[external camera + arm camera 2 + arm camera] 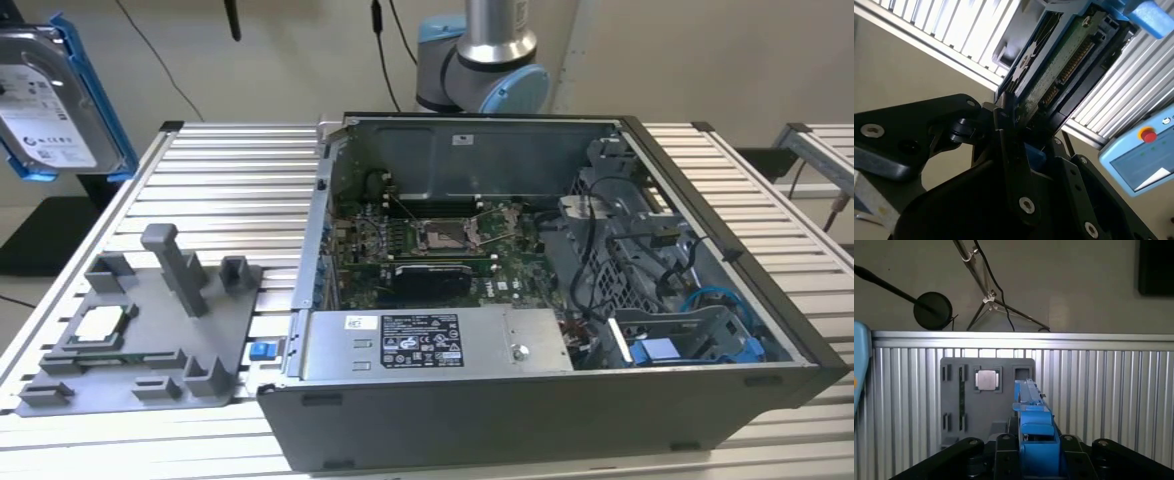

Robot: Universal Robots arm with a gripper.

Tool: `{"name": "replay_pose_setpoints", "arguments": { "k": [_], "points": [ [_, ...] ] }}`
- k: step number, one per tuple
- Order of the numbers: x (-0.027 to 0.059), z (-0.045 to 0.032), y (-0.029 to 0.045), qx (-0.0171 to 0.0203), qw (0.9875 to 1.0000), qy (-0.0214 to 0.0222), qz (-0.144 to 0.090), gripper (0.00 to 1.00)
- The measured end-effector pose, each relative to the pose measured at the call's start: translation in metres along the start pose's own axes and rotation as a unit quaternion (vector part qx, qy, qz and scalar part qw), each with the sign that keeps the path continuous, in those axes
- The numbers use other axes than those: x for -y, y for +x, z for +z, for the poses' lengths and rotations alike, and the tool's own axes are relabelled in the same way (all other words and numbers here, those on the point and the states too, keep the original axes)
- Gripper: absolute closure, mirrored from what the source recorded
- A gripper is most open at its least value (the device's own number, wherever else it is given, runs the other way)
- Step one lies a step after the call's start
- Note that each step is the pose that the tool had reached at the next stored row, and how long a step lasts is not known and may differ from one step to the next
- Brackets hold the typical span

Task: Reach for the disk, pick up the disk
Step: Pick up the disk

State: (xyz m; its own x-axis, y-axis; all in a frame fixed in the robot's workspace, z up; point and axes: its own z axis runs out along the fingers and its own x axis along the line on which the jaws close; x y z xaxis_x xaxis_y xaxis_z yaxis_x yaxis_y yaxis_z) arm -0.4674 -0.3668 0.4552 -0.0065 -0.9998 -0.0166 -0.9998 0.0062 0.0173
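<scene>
Black claw (1016,131) clamping silver-grey disk (47,105), white label, blue edges

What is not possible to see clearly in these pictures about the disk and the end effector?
Exterior view: the disk is cut off by the picture's left edge.
First wrist view: the disk is edge-on, so its label is hidden.
Second wrist view: the end effector clamps the disk; its own dark body hides the disk's gripped end.

Gripper (1036,446) clamped on the disk (1029,402), held well above the worktop (1104,390); arm (483,58) upright at its far edge.
</scene>
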Motion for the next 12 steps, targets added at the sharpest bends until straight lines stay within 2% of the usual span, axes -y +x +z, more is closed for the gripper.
{"name": "replay_pose_setpoints", "arguments": {
  "k": [12],
  "points": [
    [-0.0005,-0.0302,-0.0006,0.0,1.0,0.0,0.0,1.0]
  ]
}}
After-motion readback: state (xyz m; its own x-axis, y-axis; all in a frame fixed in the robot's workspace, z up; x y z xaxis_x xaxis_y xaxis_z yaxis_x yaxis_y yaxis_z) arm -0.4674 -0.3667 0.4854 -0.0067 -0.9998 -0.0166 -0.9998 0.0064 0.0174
